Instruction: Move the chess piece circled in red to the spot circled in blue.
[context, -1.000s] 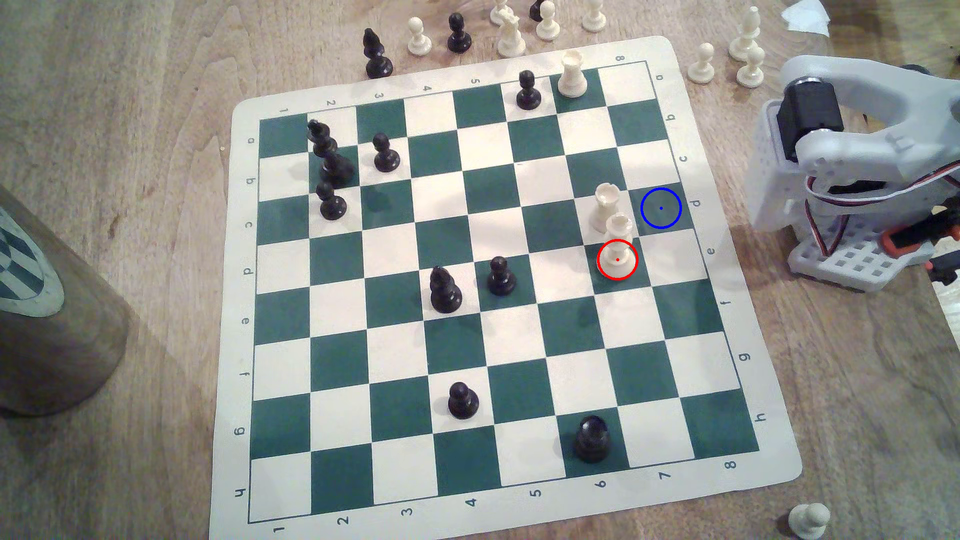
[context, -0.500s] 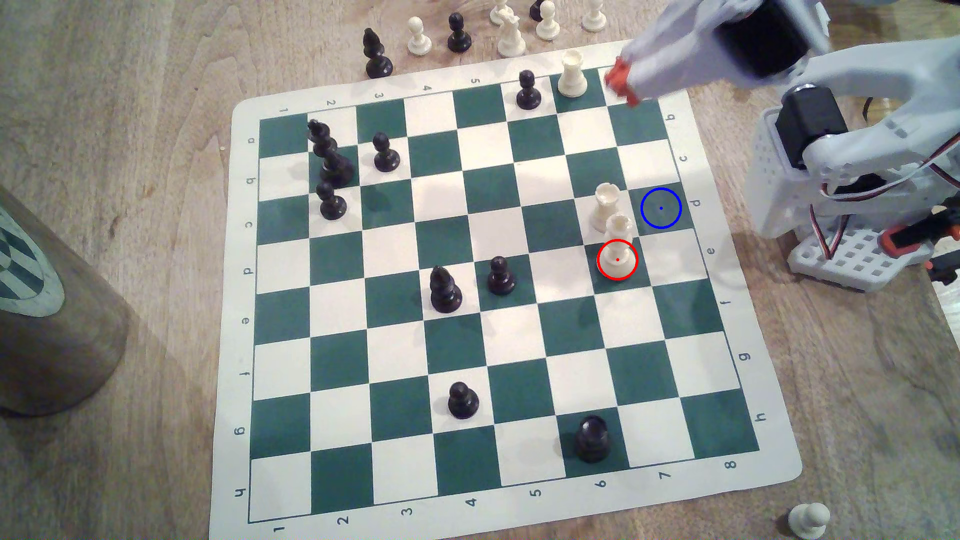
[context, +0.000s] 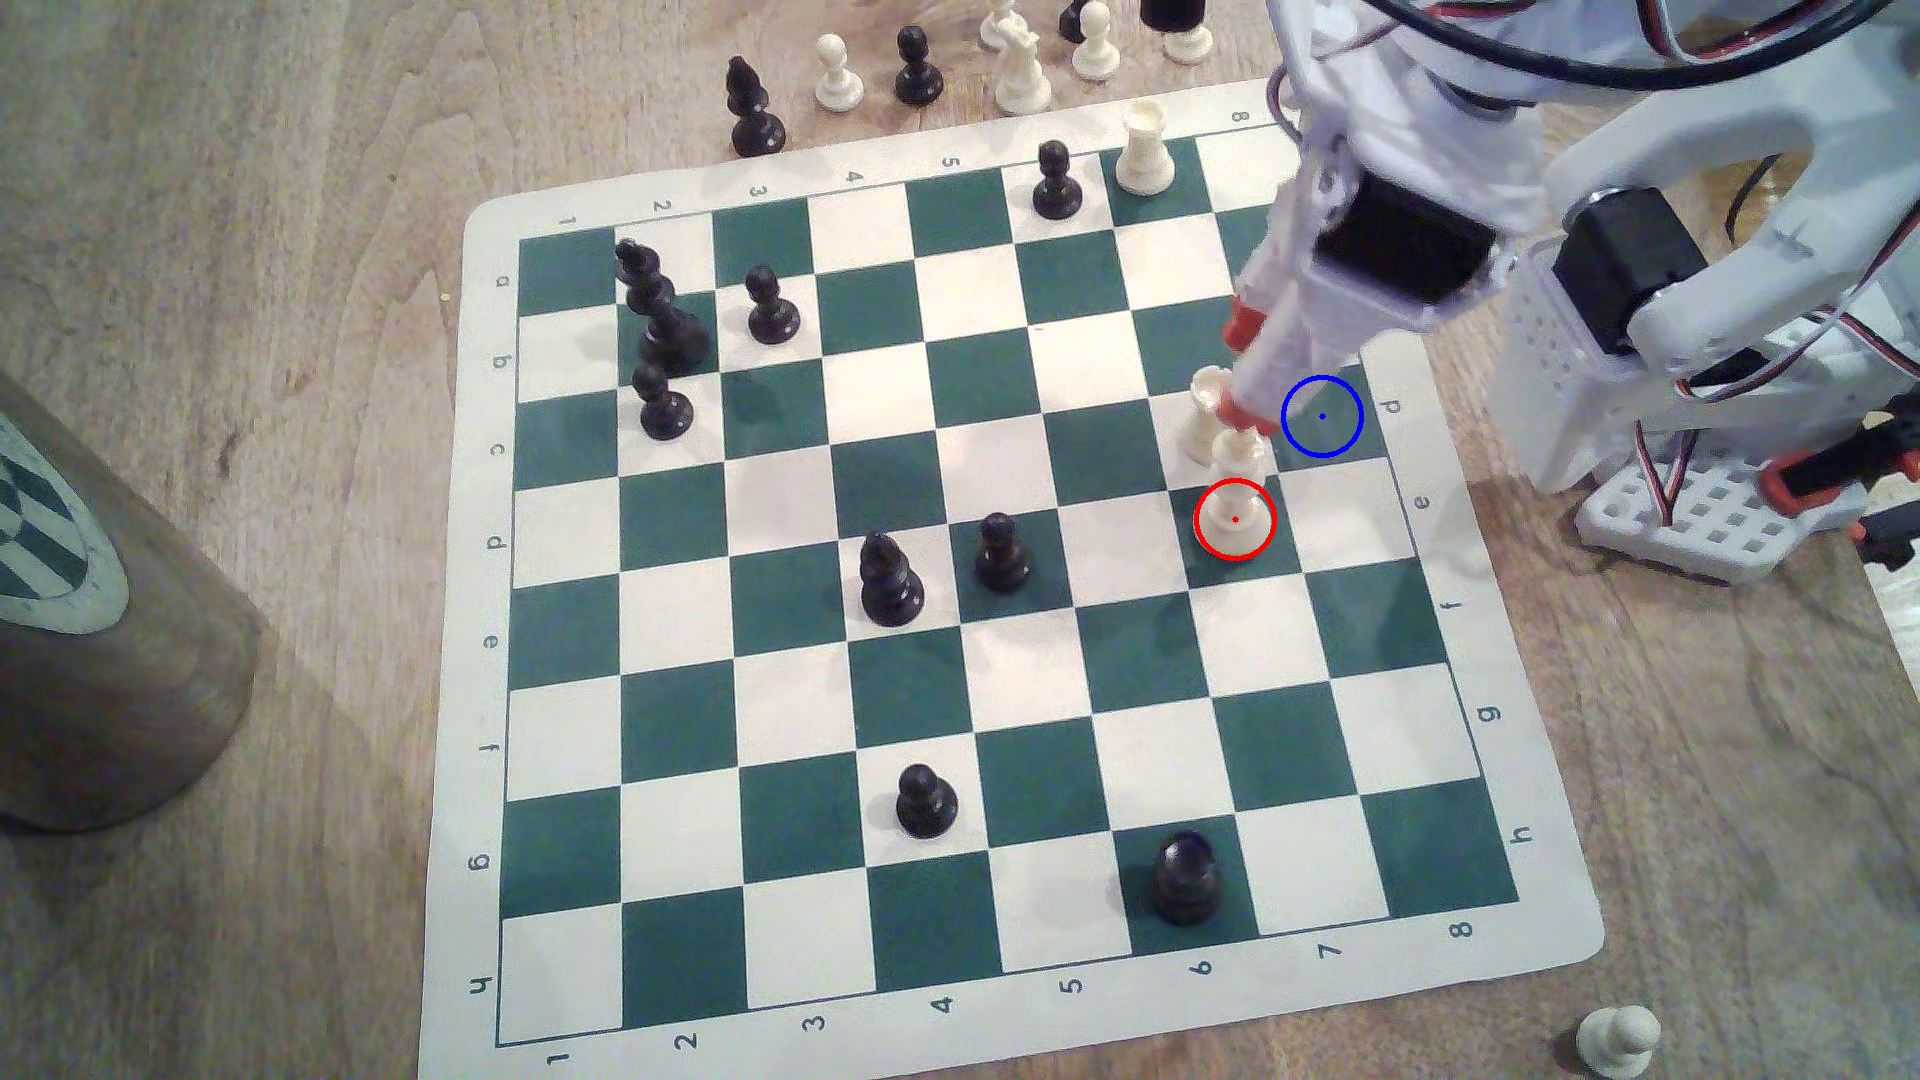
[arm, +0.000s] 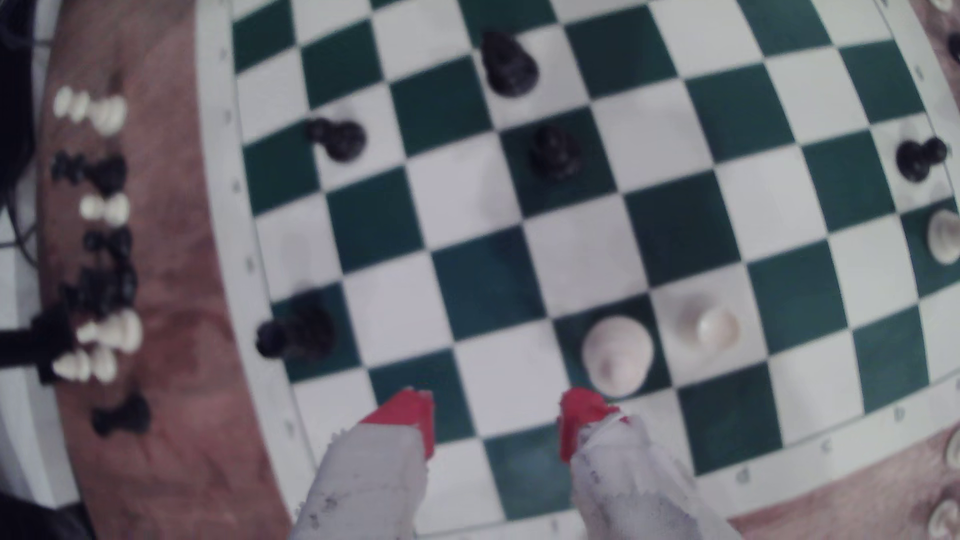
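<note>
A: Starting at the exterior view's left, what stands on the board (context: 1434, 940)?

B: Black pieces cluster near that edge, with a black pawn (context: 771, 304) just beside them. Toward the middle stand a taller black piece (context: 889, 579) and another black pawn (context: 1002, 554), side by side on neighbouring squares.

A: And further right?

B: The chess piece circled in red (context: 1235, 488) stands upright on a green square, its base inside the red ring. A cream rook (context: 1207, 413) stands on the cream square just behind it. The spot circled in blue (context: 1322, 416) is the green square diagonally next to the piece, toward the exterior view's right, and nothing stands on it.

A: Where is the gripper (context: 1242, 374)?

B: It reaches down from the upper right, its red-tipped fingers (context: 1236, 324) hovering above the rook and the piece's crown. In the wrist view the gripper (arm: 496, 420) has its jaws spread apart with nothing between them; the piece (arm: 616, 354) sits just beyond one red tip.

A: Is it gripped?

B: No, it stands free on its square.
</note>
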